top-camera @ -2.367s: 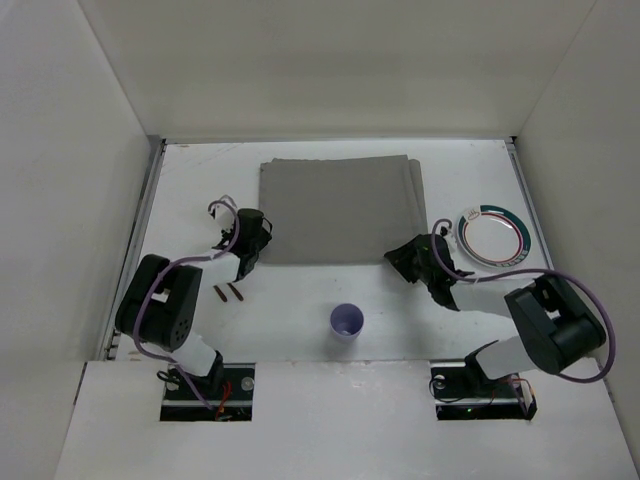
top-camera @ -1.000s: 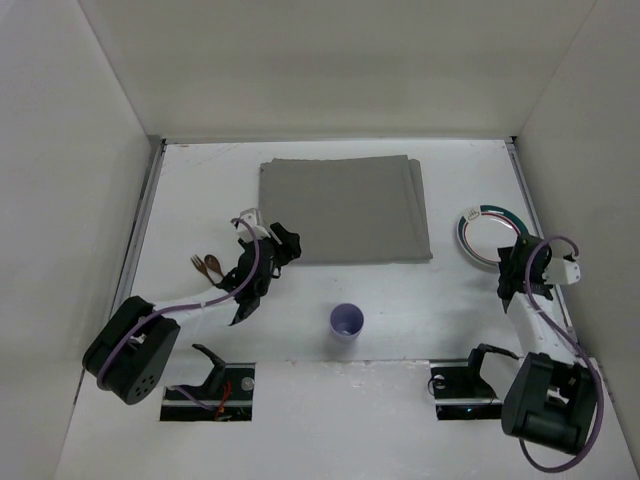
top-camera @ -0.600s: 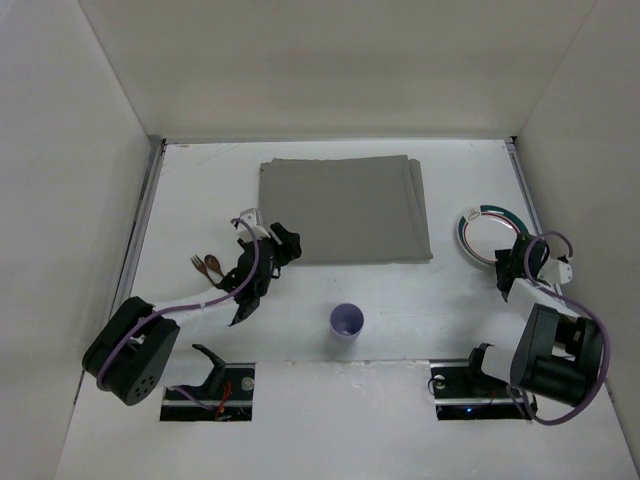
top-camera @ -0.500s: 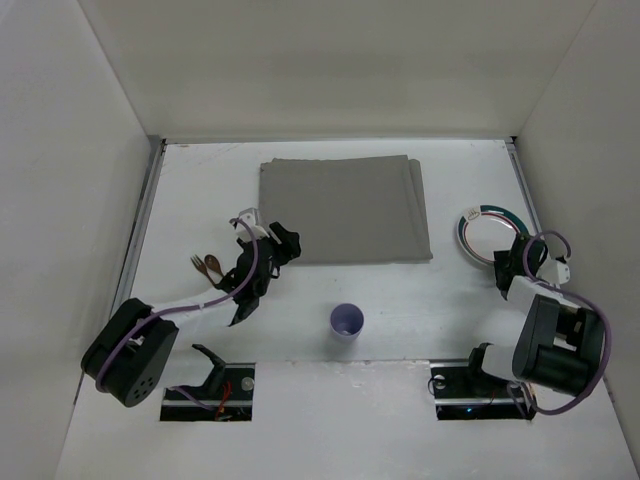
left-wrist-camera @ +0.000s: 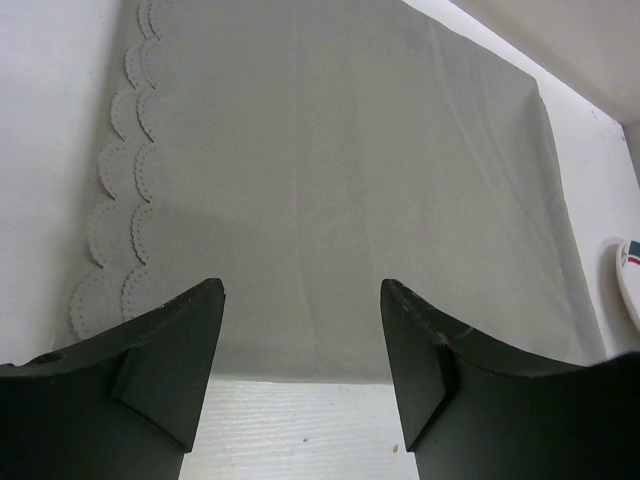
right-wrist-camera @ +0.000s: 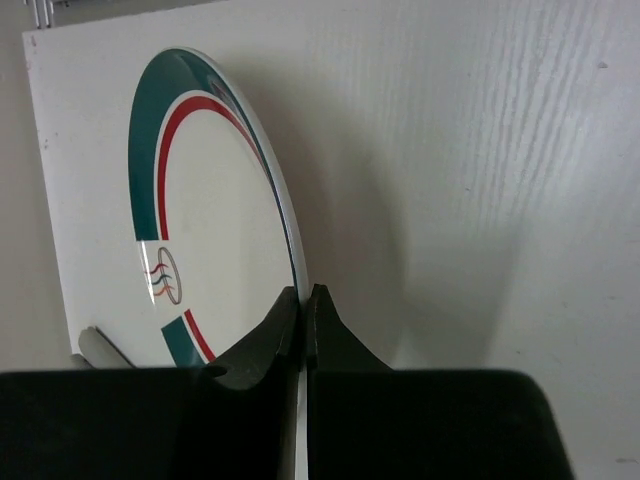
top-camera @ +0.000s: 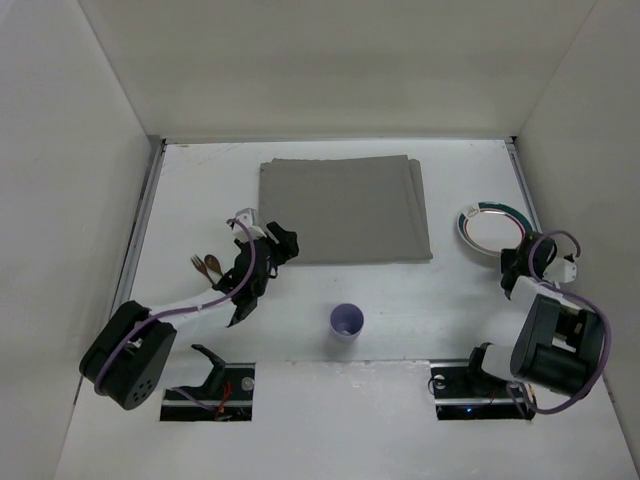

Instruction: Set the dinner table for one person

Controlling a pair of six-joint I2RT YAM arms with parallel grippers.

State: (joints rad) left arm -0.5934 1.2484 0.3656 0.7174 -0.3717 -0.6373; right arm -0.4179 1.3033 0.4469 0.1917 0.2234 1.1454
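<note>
Right claw (right-wrist-camera: 303, 300) has just been closed on the rim of the plate (right-wrist-camera: 215, 240), at the right side of the desk (top-camera: 420, 300); transfer to the placemat (top-camera: 345, 205) is thereby made possible. Left claw (left-wrist-camera: 300, 295) is held open.

My fingers (left-wrist-camera: 150, 365) are matt plastic, the plate (right-wrist-camera: 220, 230) glossy and smooth. The mat (left-wrist-camera: 330, 190) is matt cloth, the table (right-wrist-camera: 480, 150) faintly grained.

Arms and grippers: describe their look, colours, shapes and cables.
The left arm and right arm have white links joined by bulky rounded black housings, with a purple cable looping along each. The left gripper and right gripper each have two matte black wedge-shaped fingers; no markings visible.
</note>
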